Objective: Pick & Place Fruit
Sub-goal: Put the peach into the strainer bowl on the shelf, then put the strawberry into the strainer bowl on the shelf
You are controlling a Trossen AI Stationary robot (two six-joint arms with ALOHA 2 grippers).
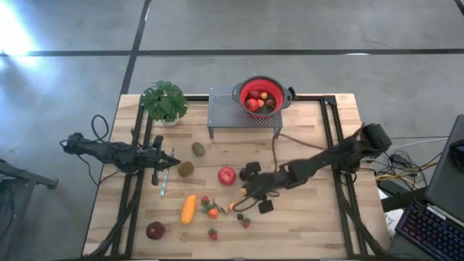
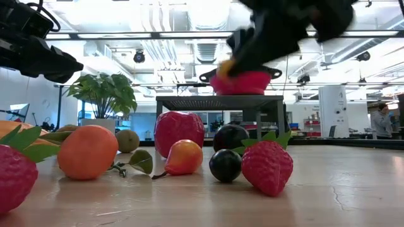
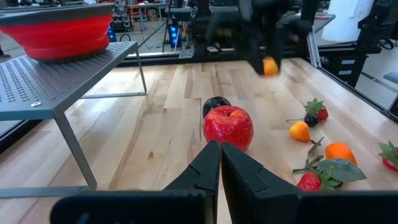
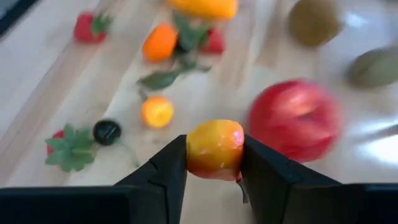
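Note:
My right gripper [image 4: 214, 155] is shut on a small orange-yellow fruit [image 4: 214, 149], above the table just right of the red apple [image 1: 227, 175]. My left gripper [image 3: 219, 158] is shut and touches nothing; it hovers at the table's left [image 1: 172, 161], pointing at the apple [image 3: 228, 126]. Lying on the wood are two brown kiwis [image 1: 198, 149] [image 1: 186, 169], a long orange piece [image 1: 188, 209], a dark-red round fruit [image 1: 155, 230], strawberries [image 1: 212, 234], orange bits [image 1: 213, 212] and a dark plum [image 3: 216, 104] behind the apple. My right gripper pinches the small orange-yellow fruit by its two opposite sides [image 4: 193, 152] between both fingers [image 4: 168, 168]. The fruit is lifted clear of the table, as the left wrist view shows [image 3: 270, 66].
A red colander [image 1: 243, 88] with fruit inside sits on a grey perforated stand [image 1: 225, 112] at the far edge. The potted plant [image 1: 164, 101] stands at the far left. Dark rails run along both table sides. A person [image 2: 382, 120] stands far off in the room.

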